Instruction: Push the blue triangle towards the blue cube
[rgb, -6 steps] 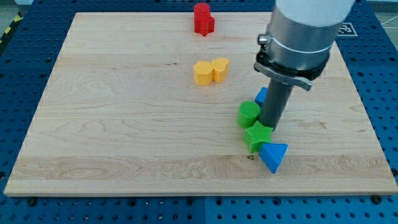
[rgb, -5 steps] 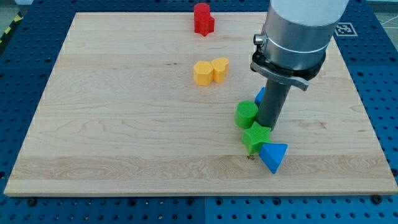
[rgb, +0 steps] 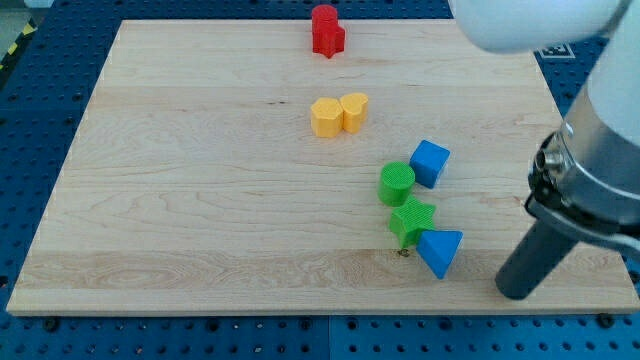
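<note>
The wooden bench filled most of the view, its far right corner hidden by the arm. The arm's bulky grey and white housing entered from the view's upper right, its upper part cropped away; no jaws existed on it to be apart or together, only the dark rod. My tip stood on the bench to the view's right of the blue triangle, clearly apart from it, near the bench's lower right corner.

The blue triangle lay touching the green star, on that star's lower right. Above the star, touching it, sat the green cylinder, and the blue cube rested just to the upper right of the cylinder, whether in contact was hard to tell. The triangle and cube were near but separate, with the green pair beside the gap.

Well to the upper left of the blue triangle sat two touching yellow blocks, their shapes uncertain. Two red blocks stood at the bench's top edge, their shapes also unclear.
</note>
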